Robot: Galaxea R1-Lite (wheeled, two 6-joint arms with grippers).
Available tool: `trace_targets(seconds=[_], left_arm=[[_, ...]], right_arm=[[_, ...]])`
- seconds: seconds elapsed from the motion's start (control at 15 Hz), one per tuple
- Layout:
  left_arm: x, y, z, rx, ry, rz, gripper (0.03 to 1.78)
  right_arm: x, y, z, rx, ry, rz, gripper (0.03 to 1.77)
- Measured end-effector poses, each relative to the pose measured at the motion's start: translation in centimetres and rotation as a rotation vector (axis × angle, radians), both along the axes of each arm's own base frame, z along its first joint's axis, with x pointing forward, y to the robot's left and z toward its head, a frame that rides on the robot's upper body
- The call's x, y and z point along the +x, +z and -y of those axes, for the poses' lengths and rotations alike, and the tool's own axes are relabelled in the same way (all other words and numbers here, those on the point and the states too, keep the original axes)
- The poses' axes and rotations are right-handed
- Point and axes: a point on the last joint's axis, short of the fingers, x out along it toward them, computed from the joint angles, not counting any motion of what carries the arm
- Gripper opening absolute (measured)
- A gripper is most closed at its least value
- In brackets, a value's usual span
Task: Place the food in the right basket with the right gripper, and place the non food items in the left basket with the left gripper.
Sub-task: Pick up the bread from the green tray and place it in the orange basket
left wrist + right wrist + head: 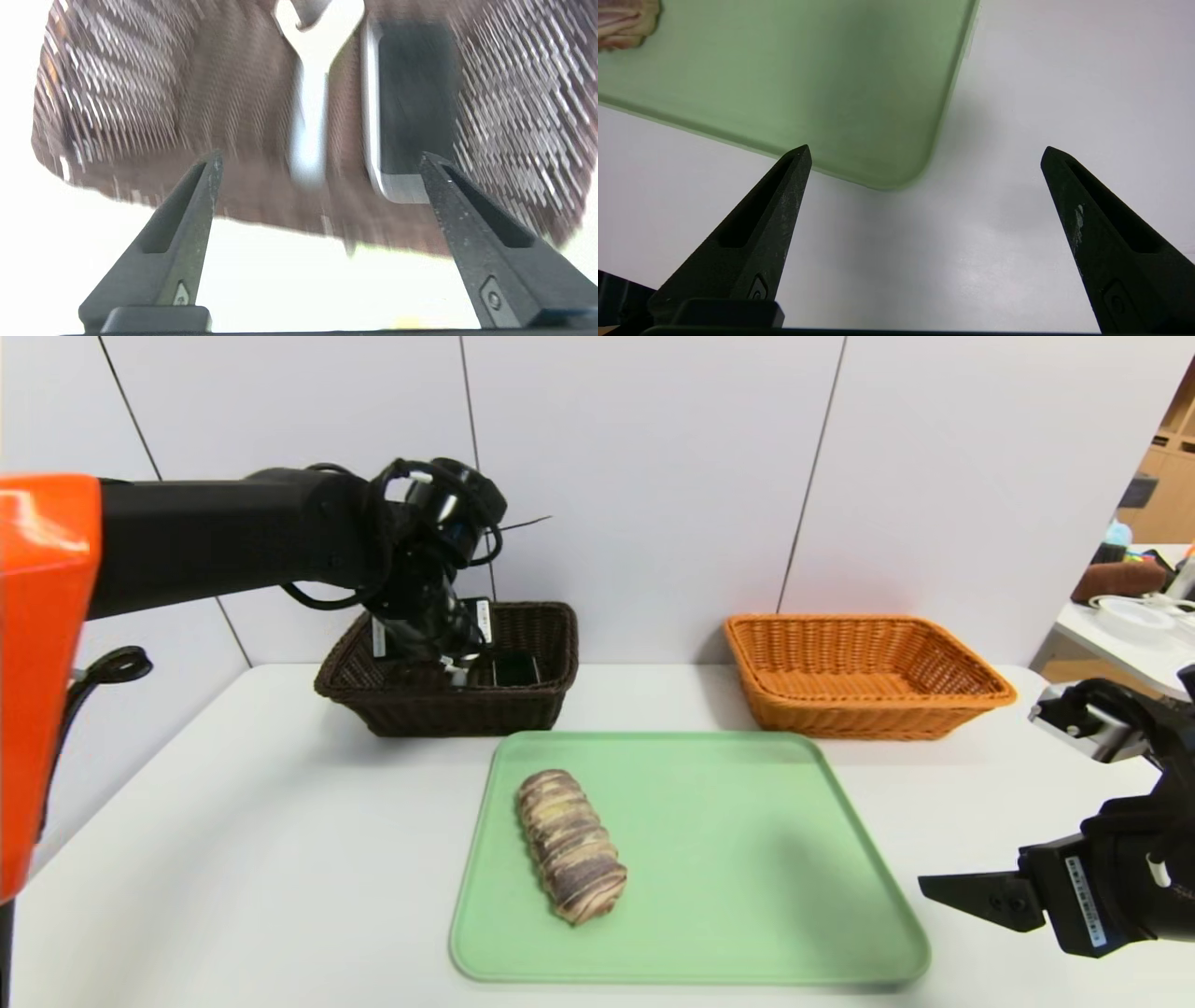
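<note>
The marbled brown and purplish roll (570, 847) lies on the green tray (747, 859); its end shows in the right wrist view as the roll (623, 23). My left gripper (446, 658) hangs open over the dark brown left basket (532, 625). In the left wrist view the white peeler (313, 93) and the white-cased brush with black pad (411, 107) lie inside the left basket (117, 102), beyond my open left gripper (320, 161), which holds nothing. The orange right basket (864, 672) holds nothing that I can see. My right gripper (924, 151) stands open above the table near the tray's corner (896, 172).
The white table (233, 849) carries the tray in the middle and both baskets at the back against the wall. The right arm (1102, 887) sits low at the table's right edge. A side table with clutter (1139, 607) stands beyond it.
</note>
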Motion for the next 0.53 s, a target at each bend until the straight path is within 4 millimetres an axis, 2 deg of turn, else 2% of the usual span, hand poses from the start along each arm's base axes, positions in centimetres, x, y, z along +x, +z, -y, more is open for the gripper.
trace_targets(seconds=[0.2, 0.53], left_arm=[[-3.7, 1.5, -0.5, -0.059, -0.105, -0.106, 1.57], [-8.2, 1.8, -1.2, -0.048, -0.219, -0.183, 1.64]], right_arm=[[0.5, 0.8, -0.5, 0.008, 0.016, 0.022, 1.70], [1.4, 1.7, -1.5, 0.019, 0.048, 0.042, 1.70]])
